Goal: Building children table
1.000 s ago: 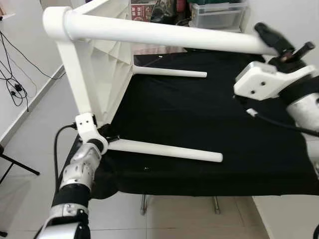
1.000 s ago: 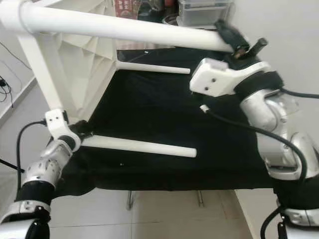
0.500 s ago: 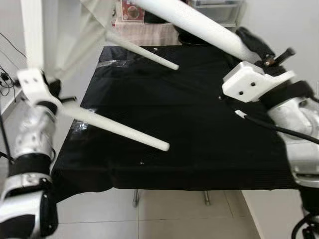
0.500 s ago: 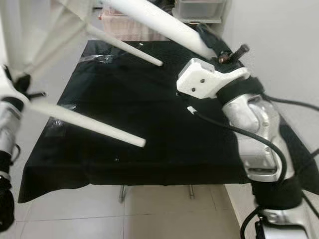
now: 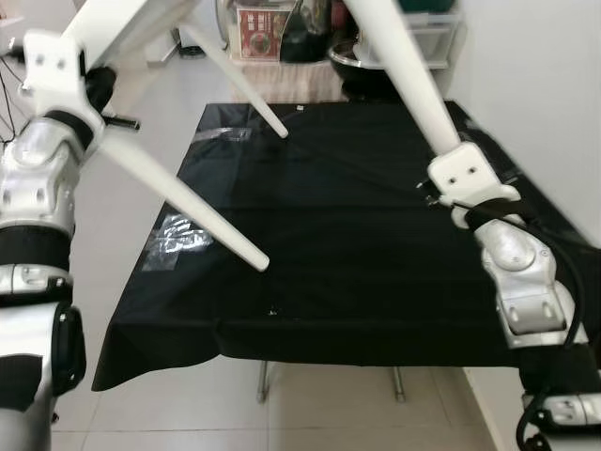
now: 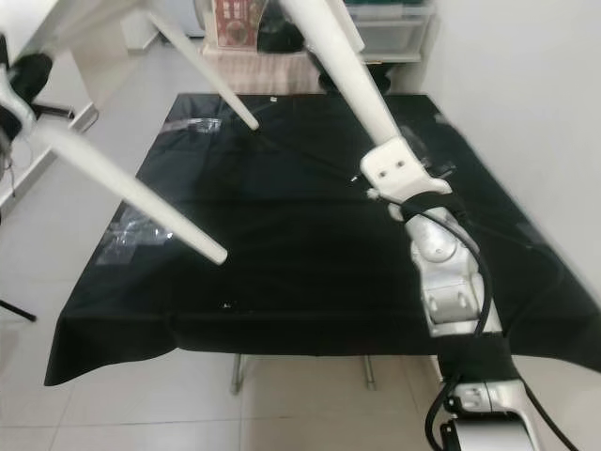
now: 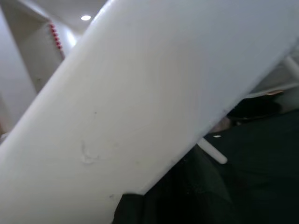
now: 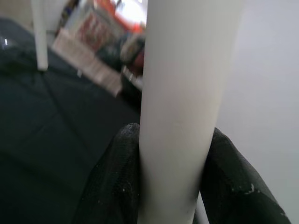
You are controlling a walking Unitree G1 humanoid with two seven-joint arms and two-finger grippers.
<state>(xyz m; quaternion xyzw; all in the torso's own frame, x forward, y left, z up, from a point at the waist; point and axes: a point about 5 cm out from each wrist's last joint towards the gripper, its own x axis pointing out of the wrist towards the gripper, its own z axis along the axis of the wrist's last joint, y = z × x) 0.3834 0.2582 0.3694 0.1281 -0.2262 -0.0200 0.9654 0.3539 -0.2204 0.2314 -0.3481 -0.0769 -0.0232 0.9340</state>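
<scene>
The white children's table (image 5: 141,28) hangs in the air above the black-draped counter (image 5: 357,272), its smooth round legs angled down toward the cloth; one free leg (image 5: 188,202) ends above the counter's left edge, another (image 5: 246,89) above its far side. The right end effector (image 8: 170,186) has its black fingers (image 8: 117,182) clamped on a third leg (image 6: 352,80); the left end effector (image 5: 99,89) sits against the table's corner, its grip impossible to judge.

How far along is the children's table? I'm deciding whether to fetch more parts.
Done: four white legs already stick out from the white tabletop. In hand: the right gripper clamps one leg, the left gripper holds the table near another, lifted above the black-covered table. Left: setting it upright; the fourth leg's end shows just behind the clamped one.
</scene>
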